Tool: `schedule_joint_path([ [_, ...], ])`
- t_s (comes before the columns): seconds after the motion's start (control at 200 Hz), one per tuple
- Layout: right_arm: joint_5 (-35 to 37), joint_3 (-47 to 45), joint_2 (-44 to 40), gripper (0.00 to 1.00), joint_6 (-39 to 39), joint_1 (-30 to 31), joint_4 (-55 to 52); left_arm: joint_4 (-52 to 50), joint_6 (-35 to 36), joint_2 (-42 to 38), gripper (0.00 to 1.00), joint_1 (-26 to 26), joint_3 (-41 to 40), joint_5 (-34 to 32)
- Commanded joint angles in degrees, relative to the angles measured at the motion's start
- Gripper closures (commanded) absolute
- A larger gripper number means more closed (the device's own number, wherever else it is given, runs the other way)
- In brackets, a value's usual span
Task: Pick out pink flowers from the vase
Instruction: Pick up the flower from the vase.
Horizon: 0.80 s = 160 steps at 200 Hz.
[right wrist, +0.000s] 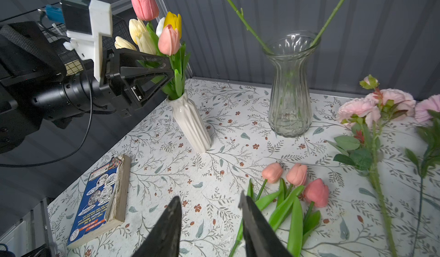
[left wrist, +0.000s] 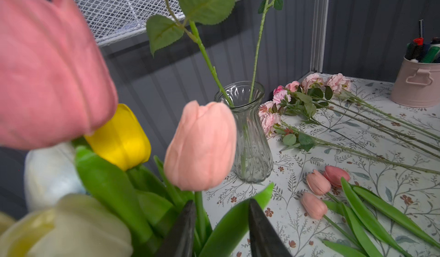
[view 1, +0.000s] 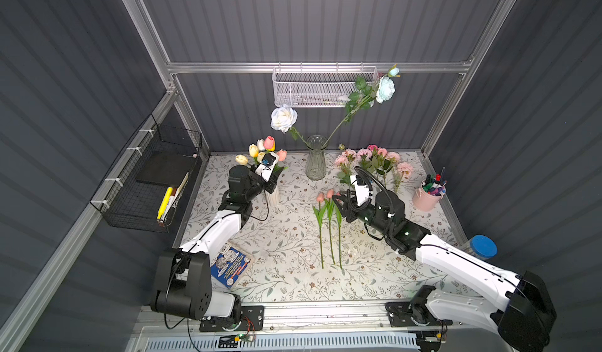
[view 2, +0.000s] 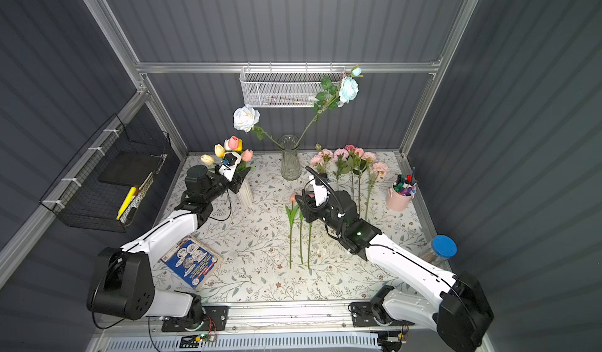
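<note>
Left arm reaches out to 10 o'clock, wrist level, left gripper (left wrist: 221,201) in among the bunch in the white ribbed ceramic vase (right wrist: 190,125). Its jaws are partly apart, straddling the green stem of a salmon-pink tulip (left wrist: 200,146), with a gap on one side. The right arm is bent toward centre, right gripper (right wrist: 209,195) narrowly spread and empty, over three salmon-pink tulips (view 1: 329,203) lying flat. Pale pink ruffled roses (view 1: 364,153) lie at 1 o'clock. Only the left wrist view shows the stem between the fingers; both top views are too distant.

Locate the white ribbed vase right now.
In both top views the white ribbed vase stands rear-left on the table, left of the glass vase, below the left gripper.
</note>
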Motion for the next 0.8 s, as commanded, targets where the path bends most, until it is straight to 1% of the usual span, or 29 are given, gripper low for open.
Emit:
schedule_joint_path([
  [0.0,-0.18,-0.22,0.45,0.57,-0.67,0.55,0.86,1.0,-0.15,0.99,0.65,0.52,2.17,-1.63],
  [0.22,-0.27,-0.01,0.9,0.57,-1.44,1.12,0.77,2.28,-1.47,1.89,0.71,0.94,2.89,-1.11],
  [0.795,0.9,0.33,1.69,0.57,-2.03,2.03,-0.11,0.81,-1.18,4.8,0.74,1.22,5.4,-0.75],
])
